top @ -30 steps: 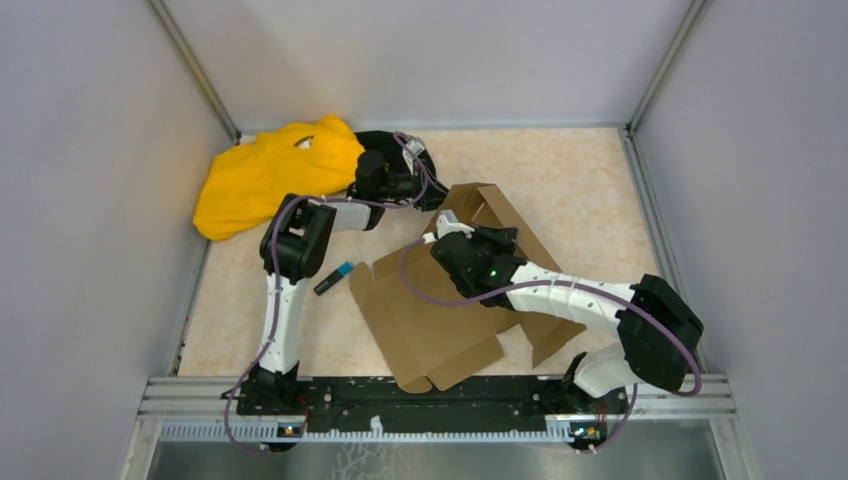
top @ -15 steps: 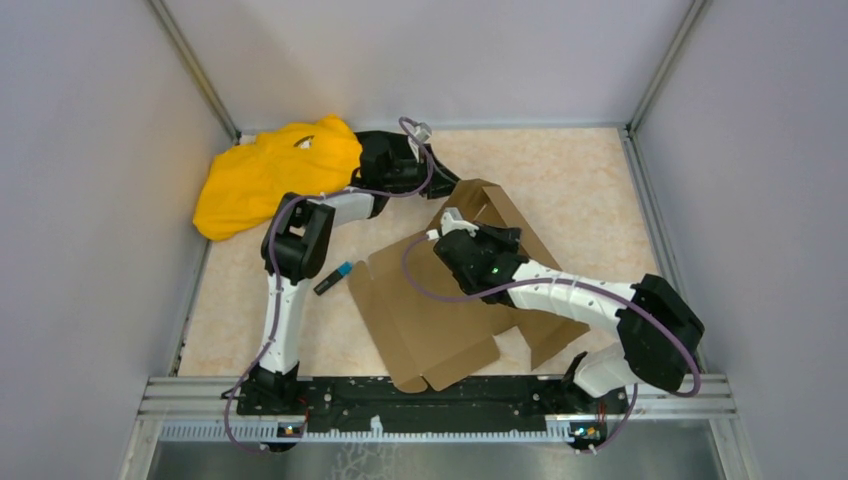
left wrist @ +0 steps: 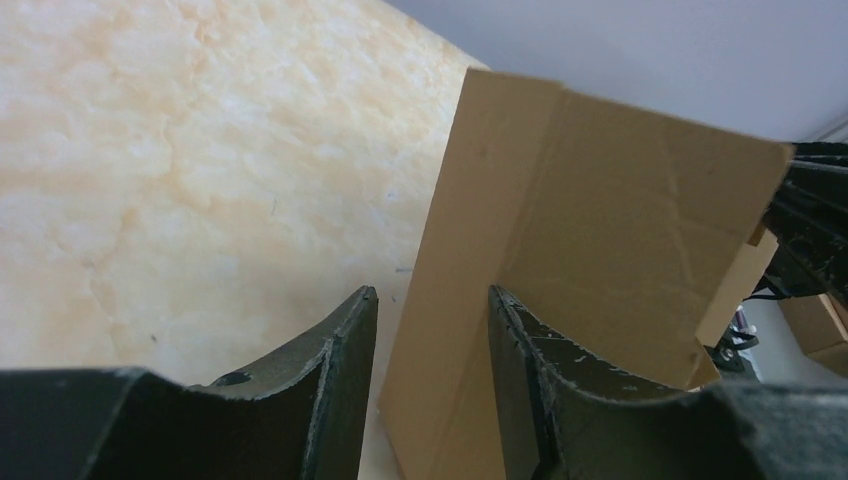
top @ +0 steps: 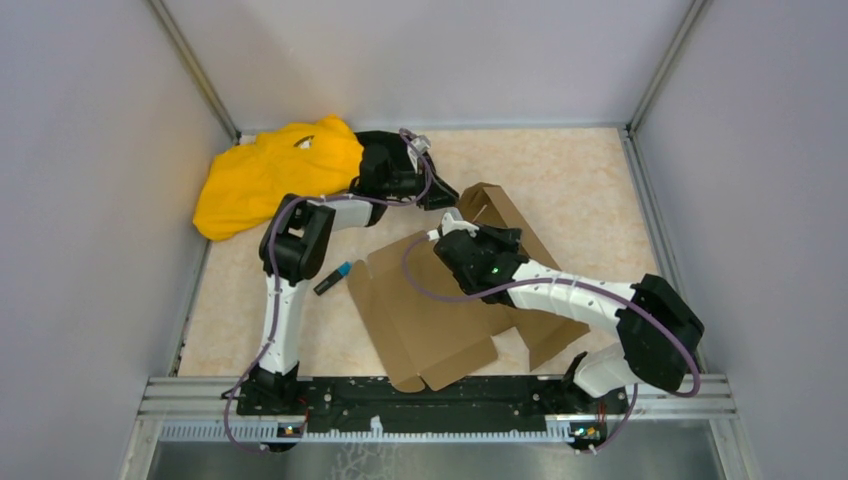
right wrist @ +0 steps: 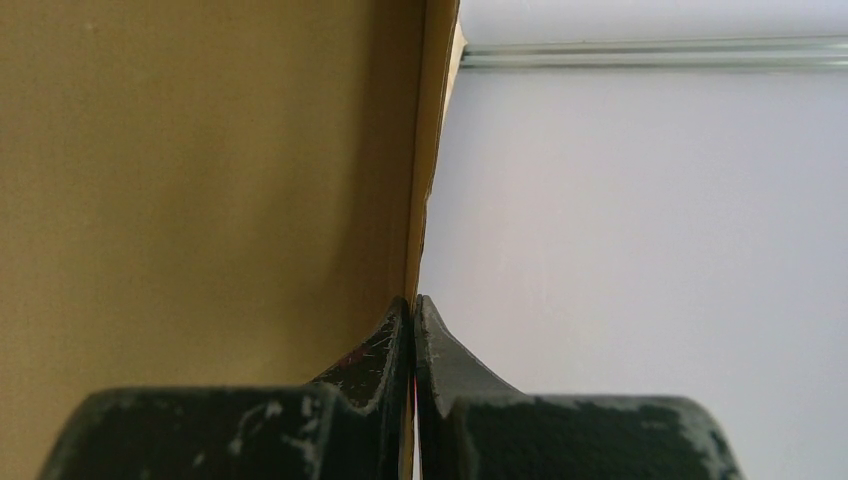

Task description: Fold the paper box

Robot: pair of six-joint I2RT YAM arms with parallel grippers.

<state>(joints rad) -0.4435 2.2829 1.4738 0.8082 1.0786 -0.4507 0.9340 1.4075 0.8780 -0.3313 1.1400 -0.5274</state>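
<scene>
Left fingers (left wrist: 340,380) edged rightward, half-open astride brown paper box (top: 430,320) flap; right fingers (right wrist: 385,365) clamped on its edge.

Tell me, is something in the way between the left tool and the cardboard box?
No, nothing visible is in the way. The left tool is open, and the raised flap of the cardboard box stands right at its gap.

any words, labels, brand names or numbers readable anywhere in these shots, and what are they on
No text can be read in any view.
paper box: plain brown cardboard, no print on the faces that show.
yellow cloth: no lettering visible.
small black and blue object: too small to tell whether it bears any marking.
</scene>
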